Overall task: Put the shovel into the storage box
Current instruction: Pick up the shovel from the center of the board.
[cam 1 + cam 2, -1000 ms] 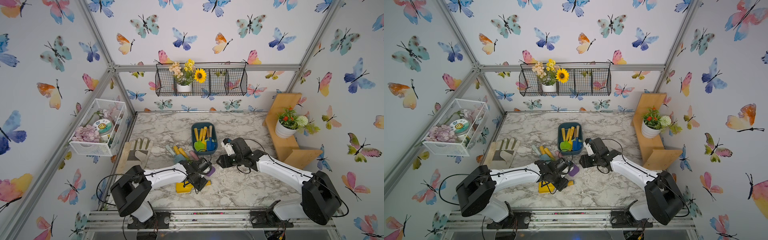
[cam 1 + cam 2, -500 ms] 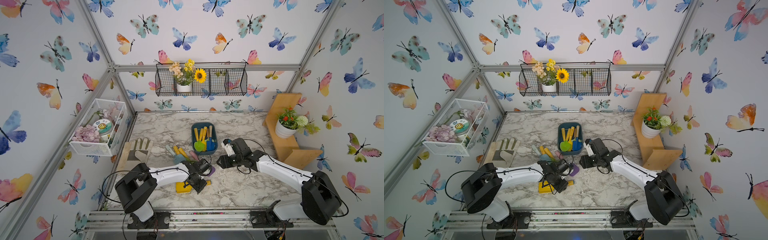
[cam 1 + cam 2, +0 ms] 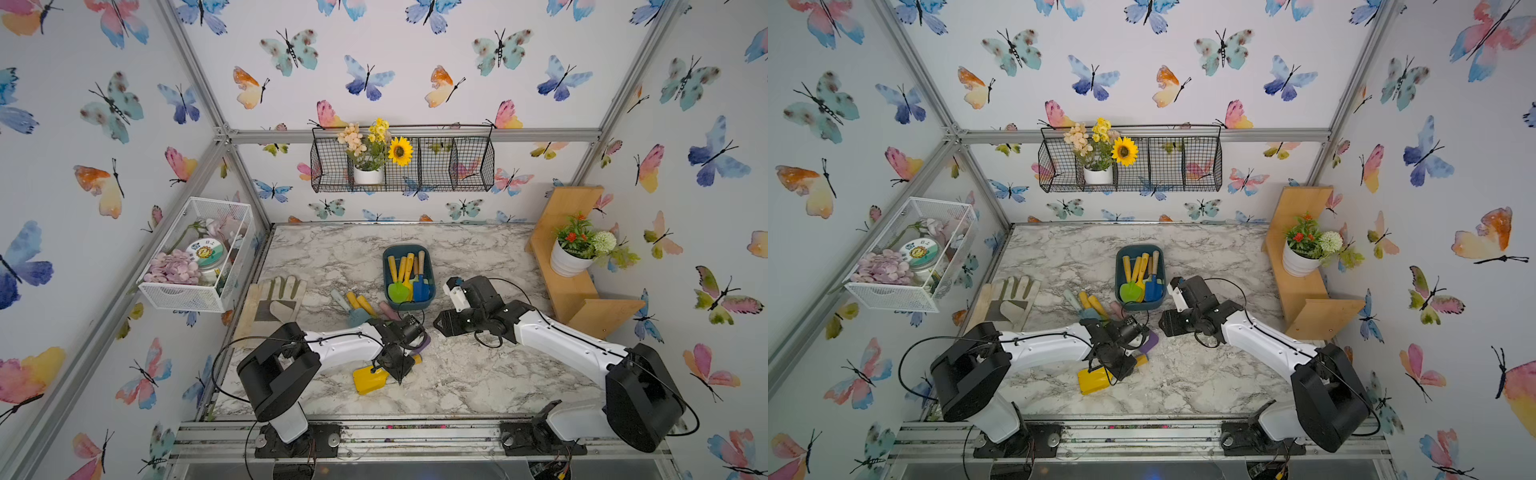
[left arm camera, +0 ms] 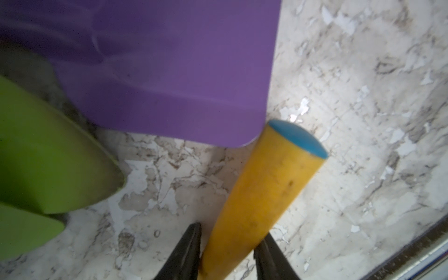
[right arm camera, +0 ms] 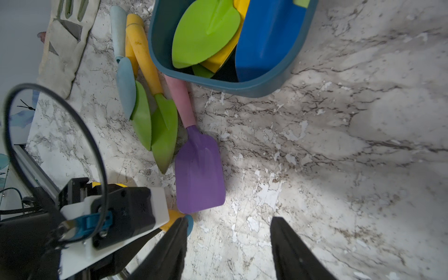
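The left hand (image 4: 230,234) is clasped on the yellow handle of the shovel (image 4: 271,184), a finger against each side. Its wrist view cuts off the blade (image 3: 369,379), which both top views show lying on the desk (image 3: 478,382), apart from the storage box (image 3: 409,306). There the arm hides the grip itself. The right hand (image 5: 228,242) hangs parted and empty.

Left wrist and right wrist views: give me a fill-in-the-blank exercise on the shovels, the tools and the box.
The left tool straddles a shovel by its ___ handle.
The purple shovel has a ___ handle.
The right tool stands ___, holding nothing.
The storage box holds green, yellow and ___ blades.
Missing words: yellow, pink, open, blue.
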